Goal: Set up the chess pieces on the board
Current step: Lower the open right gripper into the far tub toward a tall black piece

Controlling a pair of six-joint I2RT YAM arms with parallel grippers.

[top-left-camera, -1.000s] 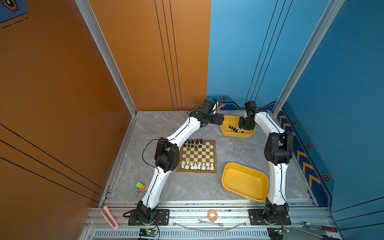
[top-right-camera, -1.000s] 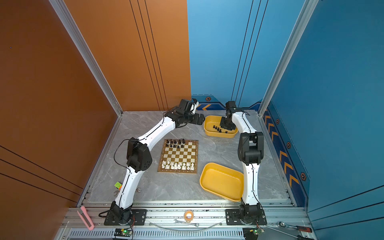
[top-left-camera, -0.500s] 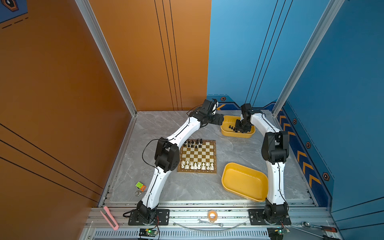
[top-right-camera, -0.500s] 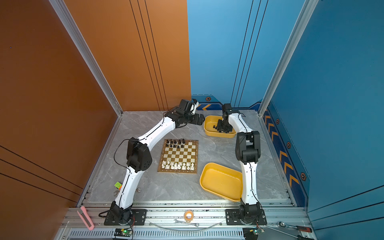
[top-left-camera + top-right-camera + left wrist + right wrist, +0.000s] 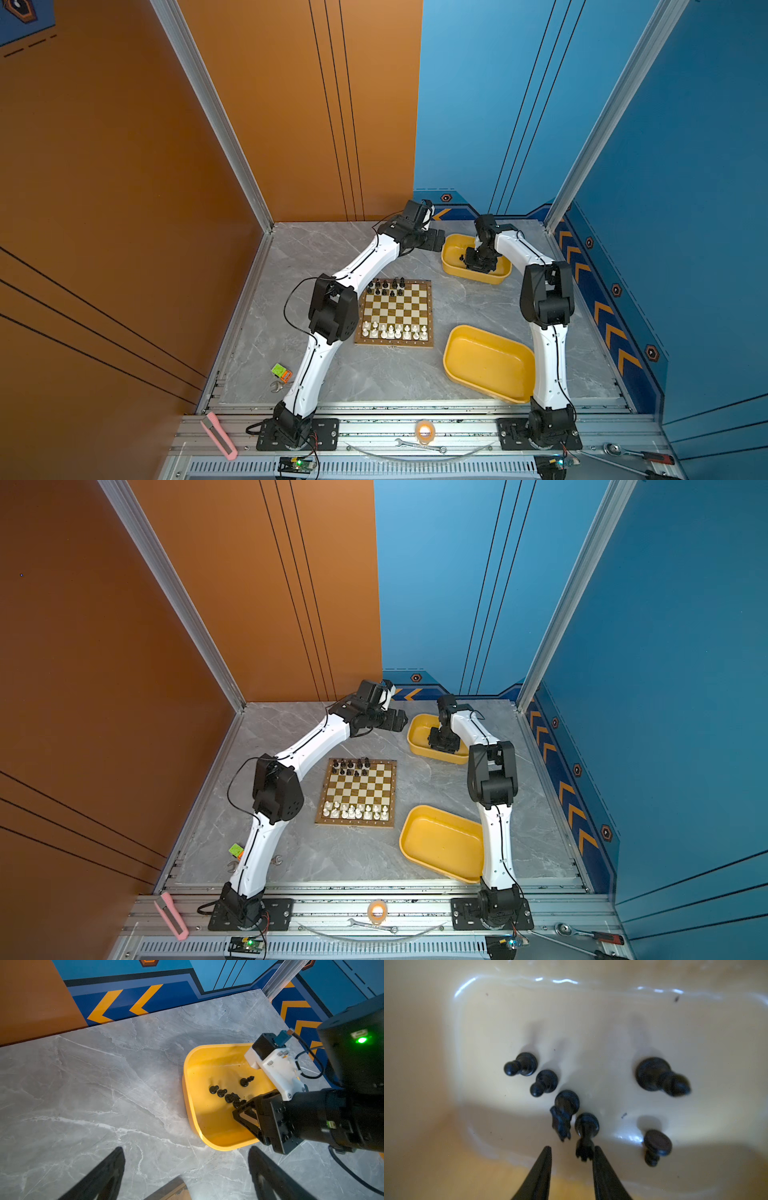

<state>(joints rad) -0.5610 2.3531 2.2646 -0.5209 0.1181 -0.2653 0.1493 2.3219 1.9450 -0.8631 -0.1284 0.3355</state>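
The board [image 5: 424,309] [image 5: 388,787] lies mid-table. Several white chess pieces [image 5: 395,331] fill its near rows and several black ones [image 5: 386,286] stand on its far rows. More black pieces [image 5: 222,1093] lie in the far yellow tray [image 5: 451,266] [image 5: 187,1076]. My right gripper [image 5: 572,1149] [image 5: 478,262] is down inside that tray, open by a narrow gap. An upright crowned black piece [image 5: 586,1134] has its top between the fingertips, against one finger and clear of the other. My left gripper [image 5: 187,1159] [image 5: 436,241] hovers wide open and empty over the table beside the tray.
A second, empty yellow tray [image 5: 488,363] sits at the near right of the board. A green-and-orange object [image 5: 280,371] lies near the left arm's base. A pink cutter [image 5: 218,434], tape roll [image 5: 424,430] and wrench lie on the front rail.
My right gripper has moved left along the far tray and lower, onto the cluster of black pieces. The left arm has held still.
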